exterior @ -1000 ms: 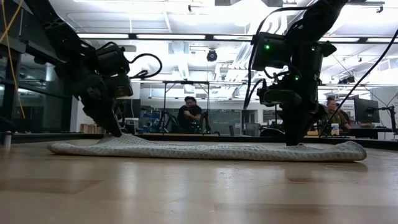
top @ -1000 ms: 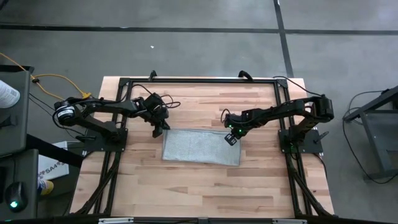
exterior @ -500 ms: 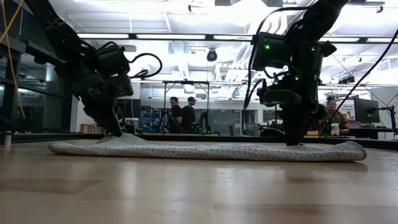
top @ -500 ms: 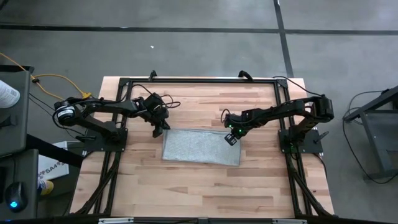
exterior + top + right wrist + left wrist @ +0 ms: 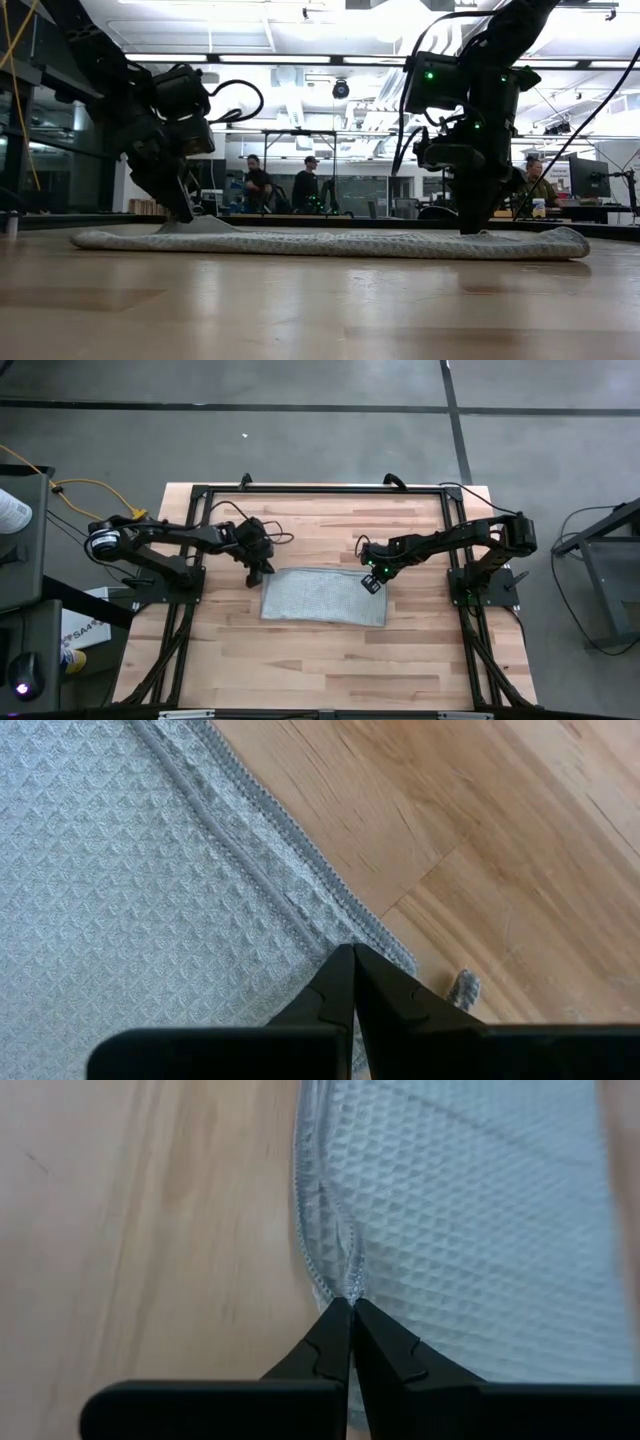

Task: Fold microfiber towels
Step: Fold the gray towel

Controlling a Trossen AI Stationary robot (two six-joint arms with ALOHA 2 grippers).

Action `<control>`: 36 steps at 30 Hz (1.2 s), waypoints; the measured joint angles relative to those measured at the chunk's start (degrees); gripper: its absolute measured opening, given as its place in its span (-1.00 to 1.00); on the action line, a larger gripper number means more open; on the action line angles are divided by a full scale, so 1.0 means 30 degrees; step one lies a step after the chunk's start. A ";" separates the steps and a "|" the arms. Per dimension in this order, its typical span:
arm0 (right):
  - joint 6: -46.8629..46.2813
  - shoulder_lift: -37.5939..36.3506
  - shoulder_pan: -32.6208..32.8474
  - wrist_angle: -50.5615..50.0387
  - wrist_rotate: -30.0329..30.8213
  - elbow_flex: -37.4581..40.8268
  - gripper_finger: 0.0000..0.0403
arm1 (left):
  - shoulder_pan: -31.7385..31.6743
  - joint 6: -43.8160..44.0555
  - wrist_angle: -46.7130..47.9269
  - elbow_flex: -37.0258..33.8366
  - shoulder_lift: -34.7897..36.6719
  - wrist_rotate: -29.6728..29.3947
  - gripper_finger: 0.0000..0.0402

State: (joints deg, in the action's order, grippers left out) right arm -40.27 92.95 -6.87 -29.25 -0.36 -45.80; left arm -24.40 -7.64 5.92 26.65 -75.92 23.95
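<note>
From above, your towel (image 5: pixel 323 596) is lying flat mid-bench (image 5: pixel 420 650), already halved. Your left tool (image 5: pixel 257 572) and right tool (image 5: pixel 370 580) are pinching its two far corners, likely for another fold. Each wrist view is showing fingers clenched on the towel's hem.

A grey floor (image 5: pixel 320 420) lies around the wooden table (image 5: pixel 330 650), with dark seams (image 5: pixel 455 420) crossing it beyond the table's far edge. A yellow cable (image 5: pixel 85 488) trails off the table's left side, near a dark cabinet (image 5: pixel 22 540). Past the table's far edge, the room has a white ceiling with strip lights (image 5: pixel 270 58) and ducts. Two people (image 5: pixel 280 188) stand beyond it, and someone, possibly seated, is by a monitor (image 5: pixel 588 178).
</note>
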 joint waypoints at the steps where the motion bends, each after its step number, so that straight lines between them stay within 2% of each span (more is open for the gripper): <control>1: 0.0000 0.0000 0.0000 0.0004 0.0000 0.0000 -0.99 | 0.0313 0.0002 -0.0025 0.0000 0.0000 -0.0585 -0.98; 8: -0.0007 0.0006 -0.0009 0.0033 -0.0361 0.0007 -0.99 | 0.1446 0.0007 -0.0171 0.0000 0.0000 -0.3594 -0.92; 12: -0.0069 0.0007 0.0000 0.0041 -0.0492 0.0007 -0.99 | 0.1386 0.0009 -0.0591 0.0065 0.0000 -0.4346 -0.80; 17: -0.0073 0.0007 0.0000 0.0048 -0.0488 0.0007 -0.99 | 0.1435 0.0009 0.0192 0.1190 0.0000 -0.3803 -0.70; 23: -0.0073 0.0007 0.0000 0.0048 -0.0486 0.0007 -0.99 | 0.1435 0.0079 0.1609 0.2098 0.0000 -0.3017 -0.69; 30: -0.0066 0.0007 0.0000 0.0048 -0.0478 0.0007 -0.99 | 0.1435 0.1860 0.2916 0.2135 0.0000 -0.2612 -0.69; 36: -0.0044 0.0007 0.0000 0.0048 -0.0466 0.0007 -0.99 | 0.1435 0.2644 0.3936 0.2138 0.0000 -0.2615 -0.85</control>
State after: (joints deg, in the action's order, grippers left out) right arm -40.40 92.97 -6.87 -29.10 -1.76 -45.78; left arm -20.10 0.29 17.72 33.07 -75.92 16.11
